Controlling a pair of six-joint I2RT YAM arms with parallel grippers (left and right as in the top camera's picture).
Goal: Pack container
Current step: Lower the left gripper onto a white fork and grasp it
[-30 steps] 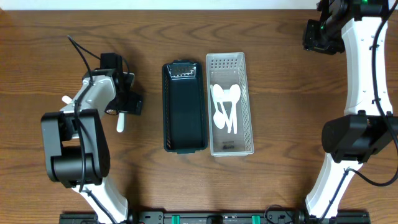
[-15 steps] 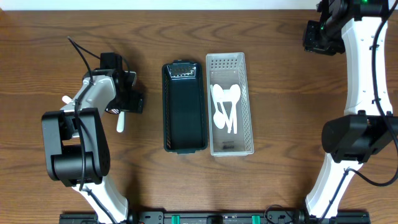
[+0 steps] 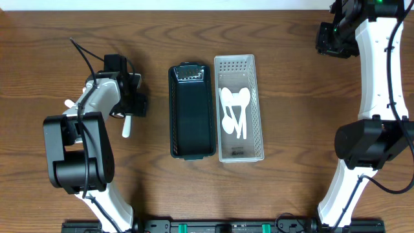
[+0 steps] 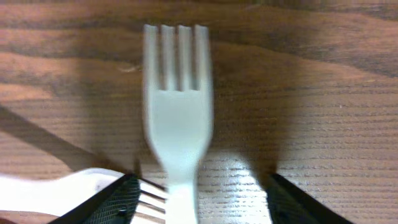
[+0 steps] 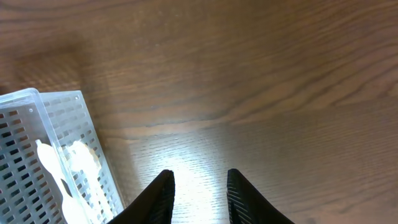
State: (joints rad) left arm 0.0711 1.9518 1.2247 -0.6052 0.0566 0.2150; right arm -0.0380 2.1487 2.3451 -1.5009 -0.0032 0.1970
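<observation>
Dark wood-grain table [image 3: 291,77] fills every view. The left tool [image 4: 202,190] is open, jaws either side of a white fork [image 4: 179,118], not touching it. The right tool [image 5: 198,193] is slightly parted and empty over bare wood. The black container [image 3: 192,116] sits to the left tool's right.

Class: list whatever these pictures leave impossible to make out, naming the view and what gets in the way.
- Fork, left wrist view: handle cut off by the bottom edge; tines blurred.
- Second white utensil, same view: cut by the left edge and partly covered by a finger; its type is unclear.
- Spoons in the clear basket, overhead view: overlapping and small, so the count is uncertain.
</observation>
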